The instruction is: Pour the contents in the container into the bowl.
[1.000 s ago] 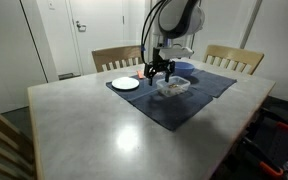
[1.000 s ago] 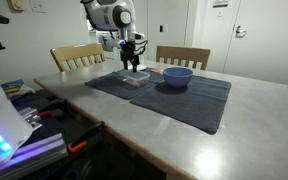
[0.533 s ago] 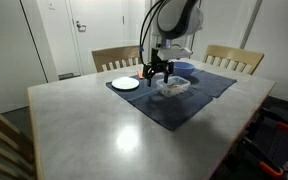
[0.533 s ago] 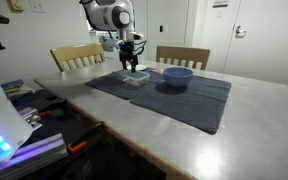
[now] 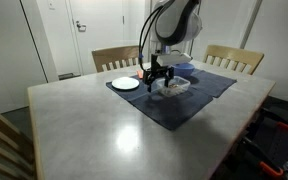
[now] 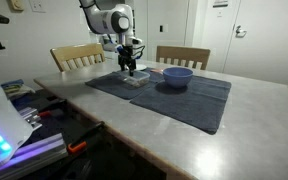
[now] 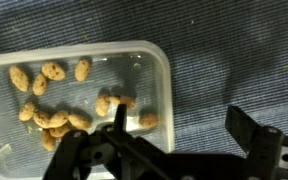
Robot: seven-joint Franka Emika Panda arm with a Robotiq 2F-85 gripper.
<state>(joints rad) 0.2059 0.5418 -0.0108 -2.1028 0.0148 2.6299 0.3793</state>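
gripper (image 7: 184, 135) spread open, empty | tub (image 7: 104, 75) directly below, its end wall between the jaws; bowl (image 6: 177, 76) near, off to the side | judged light, thin, flexible, slippery (nuts (image 7: 54, 118) loose inside); pinch that wall, 1 firm grip

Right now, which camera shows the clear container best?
The wrist view: the container is seen close from above, with tan pieces inside. Both exterior views show it small, at the pincer, contents unreadable.
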